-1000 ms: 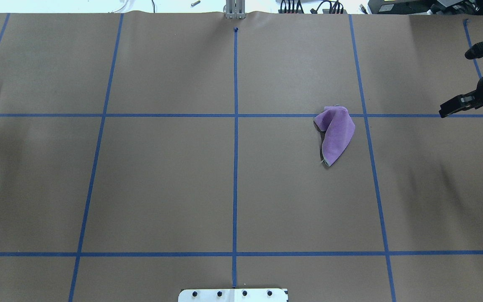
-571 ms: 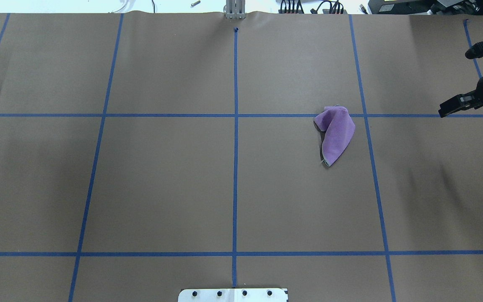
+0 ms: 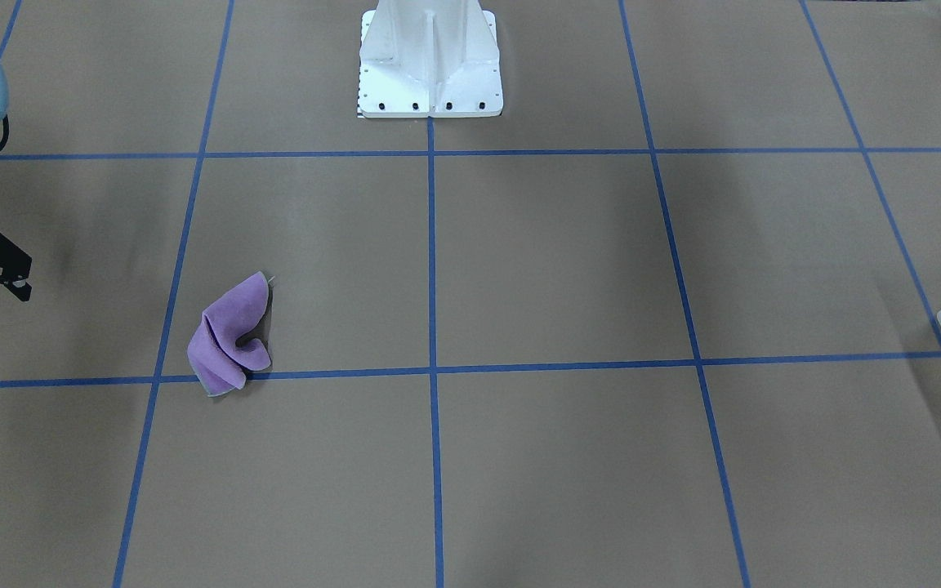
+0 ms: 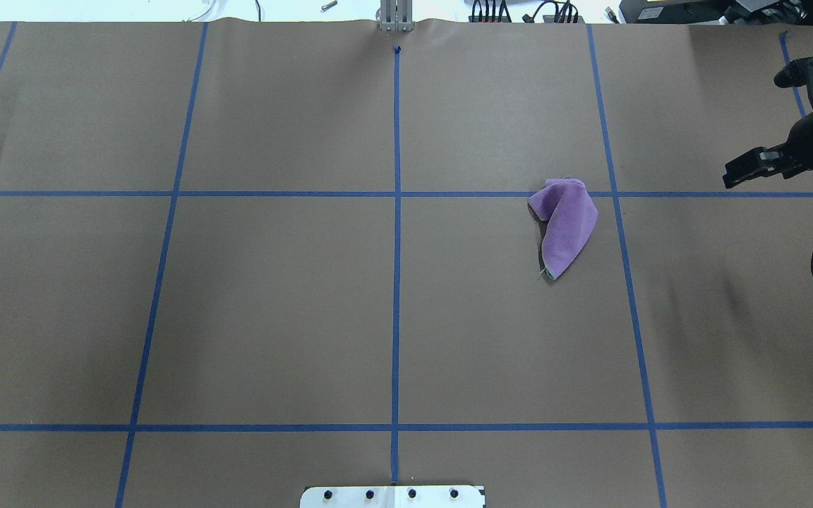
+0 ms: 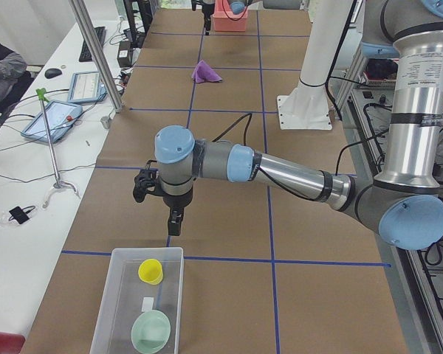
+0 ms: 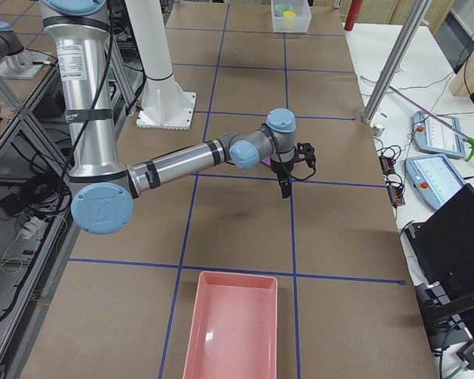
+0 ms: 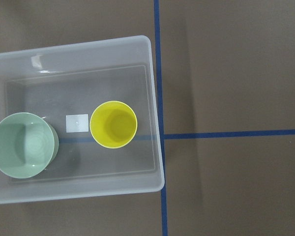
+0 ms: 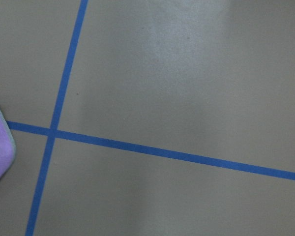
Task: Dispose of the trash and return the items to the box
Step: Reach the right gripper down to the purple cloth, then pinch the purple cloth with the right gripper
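Observation:
The small yellow cup (image 7: 113, 124) and the mint-green bowl (image 7: 23, 145) stand upright side by side inside the translucent white box (image 7: 155, 98). In the exterior left view the cup (image 5: 150, 271) and bowl (image 5: 150, 330) sit in the box (image 5: 103, 310) at the near table end. My left gripper (image 5: 175, 225) hangs above the table just past the box's far end; I cannot tell whether it is open or shut. My right gripper (image 4: 730, 176) hovers to the right of a purple cloth (image 4: 565, 226), holding nothing visible; its fingers are seen edge-on.
The crumpled purple cloth (image 3: 229, 339) lies on a blue tape line. An empty pink bin (image 6: 233, 332) sits at the table's right end. The white robot base (image 3: 430, 57) stands at the middle edge. Blue tape divides the brown table.
My right gripper has moved a little left and toward the far edge, closer to the purple cloth. The cloth has not moved.

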### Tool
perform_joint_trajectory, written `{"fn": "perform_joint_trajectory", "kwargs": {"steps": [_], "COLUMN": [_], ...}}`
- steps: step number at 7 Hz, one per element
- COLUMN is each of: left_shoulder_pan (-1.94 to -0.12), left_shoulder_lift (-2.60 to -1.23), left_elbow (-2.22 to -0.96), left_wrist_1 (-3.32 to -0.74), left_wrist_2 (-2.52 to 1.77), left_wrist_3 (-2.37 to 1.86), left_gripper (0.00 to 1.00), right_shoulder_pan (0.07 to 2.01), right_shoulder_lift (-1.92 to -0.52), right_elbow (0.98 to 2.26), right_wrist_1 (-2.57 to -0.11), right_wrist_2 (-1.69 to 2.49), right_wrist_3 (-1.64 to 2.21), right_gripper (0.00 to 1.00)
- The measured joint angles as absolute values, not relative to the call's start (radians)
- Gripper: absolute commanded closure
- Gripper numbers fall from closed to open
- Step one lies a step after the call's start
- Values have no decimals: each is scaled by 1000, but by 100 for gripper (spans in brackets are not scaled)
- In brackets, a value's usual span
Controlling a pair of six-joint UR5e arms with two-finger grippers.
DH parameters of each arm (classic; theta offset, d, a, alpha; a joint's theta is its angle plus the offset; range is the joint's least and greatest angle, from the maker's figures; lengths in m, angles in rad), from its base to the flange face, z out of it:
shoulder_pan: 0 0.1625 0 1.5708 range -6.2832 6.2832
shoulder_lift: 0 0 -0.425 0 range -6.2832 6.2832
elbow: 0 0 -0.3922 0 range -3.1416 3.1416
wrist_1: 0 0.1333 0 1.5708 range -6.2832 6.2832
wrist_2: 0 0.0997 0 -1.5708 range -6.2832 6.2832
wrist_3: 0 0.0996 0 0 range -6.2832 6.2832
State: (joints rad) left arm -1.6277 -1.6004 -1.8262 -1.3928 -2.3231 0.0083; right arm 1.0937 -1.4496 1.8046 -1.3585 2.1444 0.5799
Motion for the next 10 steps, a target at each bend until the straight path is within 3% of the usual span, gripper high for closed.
{"fn": "perform_joint_trajectory", "kwargs": {"steps": [6,9,10], "left_shoulder_pan": [-1626,-1626,-1626], "left_shoulder_lift": [-1591,-1589,-1589], "left_elbow": [-1831,-1827,-1825], "left_wrist_1": [-1394,-1393,-1393], "left_wrist_2": [-2326,-2326,-2326], "left_wrist_3": [7,8,8], "left_gripper": [1,1,1], "right_shoulder_pan": [808,735,733], "right_shoulder_lift": [-1201,-1189,-1189], "right_elbow": [1811,1798,1795], "right_wrist_1": [-1517,-1526,-1522], "right_wrist_2": [1974,1884,1870], "right_wrist_3": [877,870,865], "right_gripper": [1,26,27]}}
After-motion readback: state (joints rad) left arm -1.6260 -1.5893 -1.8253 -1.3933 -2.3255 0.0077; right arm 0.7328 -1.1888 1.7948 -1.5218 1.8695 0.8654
